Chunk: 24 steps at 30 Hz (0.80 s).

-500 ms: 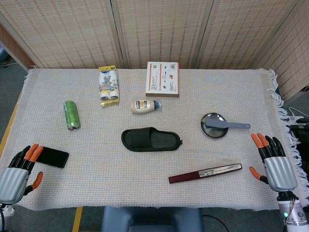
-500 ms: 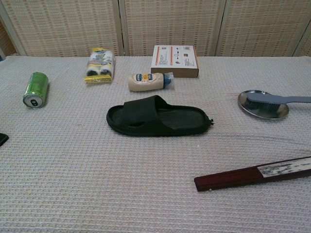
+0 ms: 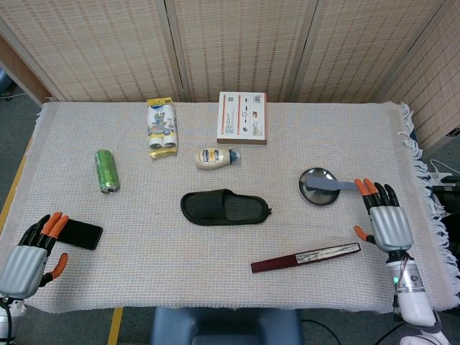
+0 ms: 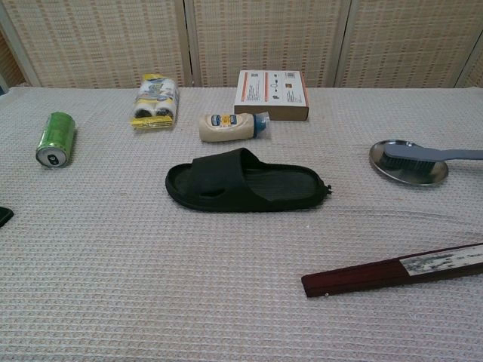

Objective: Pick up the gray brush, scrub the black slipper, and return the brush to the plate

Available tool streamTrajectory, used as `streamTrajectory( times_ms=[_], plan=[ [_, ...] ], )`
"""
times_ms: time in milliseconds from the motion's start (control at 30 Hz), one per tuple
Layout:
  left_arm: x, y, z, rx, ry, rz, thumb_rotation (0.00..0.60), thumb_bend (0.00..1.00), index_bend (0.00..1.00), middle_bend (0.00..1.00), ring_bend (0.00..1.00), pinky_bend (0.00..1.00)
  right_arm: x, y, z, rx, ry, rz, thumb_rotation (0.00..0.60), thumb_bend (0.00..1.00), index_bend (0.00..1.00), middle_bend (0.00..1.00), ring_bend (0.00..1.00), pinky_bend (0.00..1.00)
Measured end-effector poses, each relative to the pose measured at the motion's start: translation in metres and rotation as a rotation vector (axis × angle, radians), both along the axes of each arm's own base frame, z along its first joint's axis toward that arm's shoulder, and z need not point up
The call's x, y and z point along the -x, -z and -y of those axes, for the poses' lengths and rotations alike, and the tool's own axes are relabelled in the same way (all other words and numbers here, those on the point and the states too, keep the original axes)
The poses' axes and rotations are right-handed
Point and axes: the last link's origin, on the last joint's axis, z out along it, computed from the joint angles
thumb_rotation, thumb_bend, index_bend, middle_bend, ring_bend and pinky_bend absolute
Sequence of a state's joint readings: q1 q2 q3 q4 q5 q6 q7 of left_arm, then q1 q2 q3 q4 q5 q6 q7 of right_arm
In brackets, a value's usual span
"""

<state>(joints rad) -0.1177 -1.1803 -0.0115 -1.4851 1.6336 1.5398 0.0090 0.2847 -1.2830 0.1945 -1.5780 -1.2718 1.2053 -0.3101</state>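
The gray brush (image 3: 332,186) lies across the round metal plate (image 3: 313,194) at the right, its handle pointing right; the chest view shows the brush (image 4: 423,155) and the plate (image 4: 392,170) too. The black slipper (image 3: 225,208) lies on its sole mid-table, also seen as the slipper (image 4: 241,181) in the chest view. My right hand (image 3: 385,219) hovers open just right of the brush handle's end, fingers spread and pointing away. My left hand (image 3: 30,255) is open at the near left corner. Neither hand shows in the chest view.
A closed dark-red folding fan (image 3: 305,257) lies near the front right, close to my right hand. A black phone (image 3: 77,234) sits by my left hand. A green can (image 3: 106,170), a yellow packet (image 3: 162,127), a squeeze bottle (image 3: 215,157) and a box (image 3: 242,117) lie further back.
My right hand has moved left and away from me, up to the end of the brush handle. The left hand has barely shifted. No object has moved.
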Motion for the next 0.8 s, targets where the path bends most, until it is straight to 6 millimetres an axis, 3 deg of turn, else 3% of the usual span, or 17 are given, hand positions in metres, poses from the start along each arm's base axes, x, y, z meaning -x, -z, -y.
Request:
streamTrajectory(
  times_ms=[167, 267, 467, 800],
  plan=[
    [0.003, -0.002, -0.004, 0.004, -0.026, 0.009, 0.600, 0.47, 0.00, 0.00, 0.00, 0.14, -0.016, 0.032, 0.055, -0.051, 0.009, -0.027, 0.600, 0.13, 0.20, 0.13, 0.00, 0.10],
    [0.004, -0.003, -0.004, 0.008, -0.032, 0.013, 0.600, 0.47, 0.00, 0.00, 0.00, 0.14, -0.021, 0.049, 0.076, -0.060, 0.014, -0.059, 0.600, 0.13, 0.25, 0.16, 0.00, 0.12],
    [0.005, -0.006, -0.002, 0.005, -0.039, 0.019, 0.600, 0.47, 0.00, 0.00, 0.00, 0.14, -0.017, 0.076, 0.105, -0.078, 0.071, -0.110, 0.600, 0.13, 0.26, 0.18, 0.00, 0.13],
    [0.007, -0.007, -0.004, 0.009, -0.051, 0.024, 0.600, 0.47, 0.00, 0.00, 0.00, 0.14, -0.012, 0.100, 0.131, -0.090, 0.136, -0.125, 0.600, 0.13, 0.30, 0.21, 0.04, 0.16]
  ],
)
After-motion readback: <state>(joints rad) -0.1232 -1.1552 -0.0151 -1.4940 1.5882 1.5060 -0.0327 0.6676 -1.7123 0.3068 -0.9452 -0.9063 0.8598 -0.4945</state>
